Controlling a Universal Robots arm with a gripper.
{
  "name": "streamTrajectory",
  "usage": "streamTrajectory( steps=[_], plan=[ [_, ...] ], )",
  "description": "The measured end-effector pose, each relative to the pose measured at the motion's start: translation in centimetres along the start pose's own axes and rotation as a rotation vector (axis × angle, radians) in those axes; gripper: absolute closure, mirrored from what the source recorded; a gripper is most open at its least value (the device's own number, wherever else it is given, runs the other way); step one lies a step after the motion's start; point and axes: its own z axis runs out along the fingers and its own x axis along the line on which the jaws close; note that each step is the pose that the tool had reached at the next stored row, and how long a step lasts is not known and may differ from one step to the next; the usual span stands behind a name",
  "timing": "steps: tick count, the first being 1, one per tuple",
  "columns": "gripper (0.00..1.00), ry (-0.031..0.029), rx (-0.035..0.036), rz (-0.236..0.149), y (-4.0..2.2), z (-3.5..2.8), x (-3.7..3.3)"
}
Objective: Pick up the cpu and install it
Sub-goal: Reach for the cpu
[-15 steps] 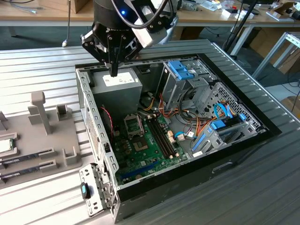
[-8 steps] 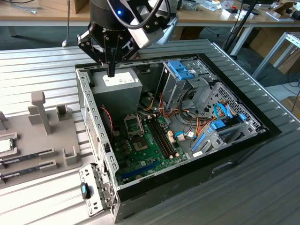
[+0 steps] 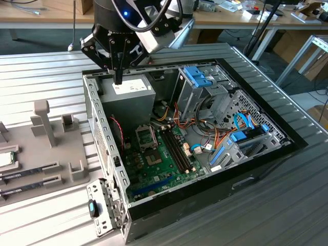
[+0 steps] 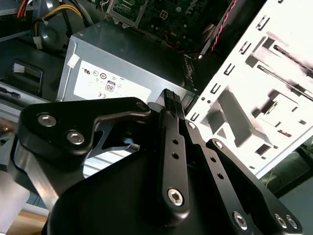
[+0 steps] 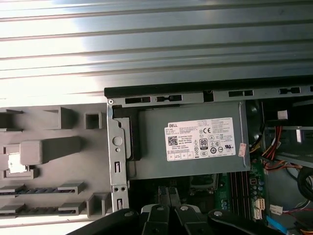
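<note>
The ribbed metal desk [image 3: 287,205] carries an open computer case [image 3: 95,118] lying on its side, evidently so that the boards inside face up and can be reached from above. At the exterior view's left, just beside the case, lies a grey fixture [image 3: 51,148] whose slots and posts appear meant to keep loose parts in known places for pickup.

In the far corner of the case sits the grey power supply [image 3: 132,97], and nearer lies the green motherboard [image 3: 159,169]. The gripper [image 3: 119,78] hangs point down over the far left corner of the case, above the edge of the power supply. In the second wrist view its fingers [image 4: 173,147] are pressed together at the tips with nothing between them.

Two memory sticks [image 3: 31,171] rest in slots of the fixture. The square metal socket [image 3: 145,136] on the motherboard looks open, with no chip in it, so installation is judged not yet done. The cpu [image 3: 5,160], silvery with a green rim, lies in the fixture at the exterior view's far left edge, well apart from the gripper.

A white label [image 5: 200,139] with dense print and certification marks sits on top of the power supply.
</note>
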Motion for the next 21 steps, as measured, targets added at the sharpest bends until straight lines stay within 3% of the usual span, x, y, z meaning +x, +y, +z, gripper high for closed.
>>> streamTrajectory(
  steps=[21],
  plan=[
    [0.89, 0.0, 0.0, 0.0, -0.14, -0.05, 1.85]
  ],
)
